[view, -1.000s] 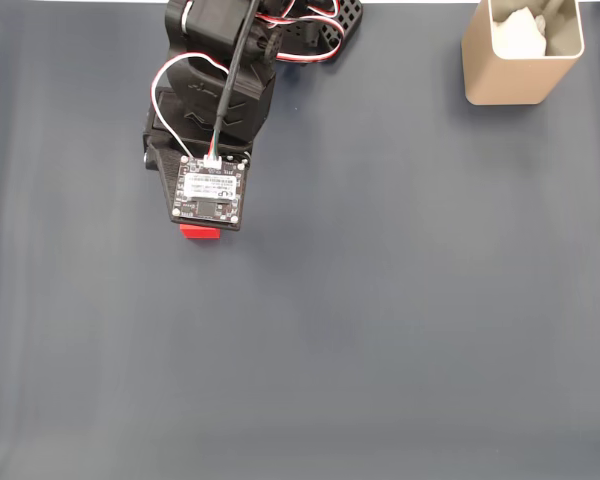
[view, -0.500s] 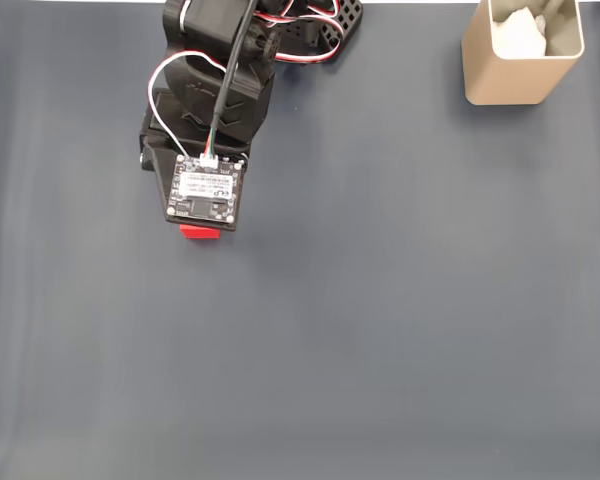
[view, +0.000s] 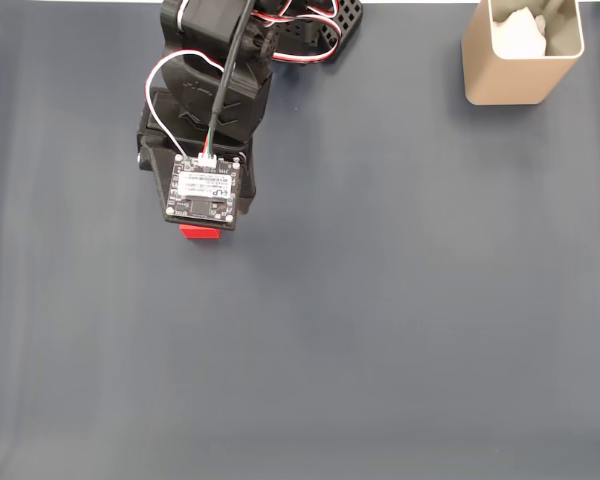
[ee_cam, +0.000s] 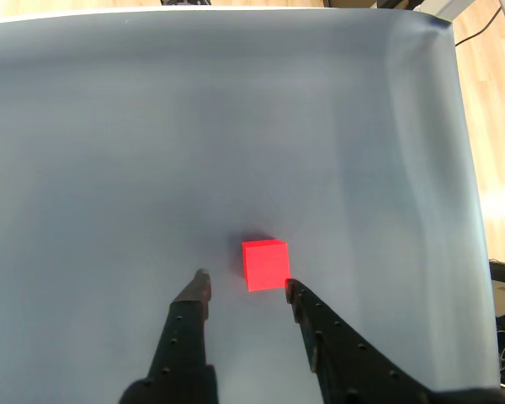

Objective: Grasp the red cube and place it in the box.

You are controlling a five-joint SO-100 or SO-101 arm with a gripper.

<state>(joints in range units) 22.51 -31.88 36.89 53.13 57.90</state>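
The red cube [ee_cam: 265, 263] lies on the grey-blue mat, just ahead of my gripper [ee_cam: 246, 284], whose two black fingers stand open to either side of the cube's near edge. The right fingertip [ee_cam: 292, 290] is close to the cube's corner; the left one sits apart. In the fixed view only a strip of the red cube [view: 199, 232] peeks out below the wrist camera board, which hides the gripper itself. The beige box [view: 520, 62] stands at the top right with white stuff inside.
The arm's base [view: 280, 25] with red and white wires sits at the top middle of the mat. In the wrist view the mat's far and right edges meet a wooden floor [ee_cam: 492, 101].
The wrist has barely moved in the fixed view. The cube has stayed where it was.
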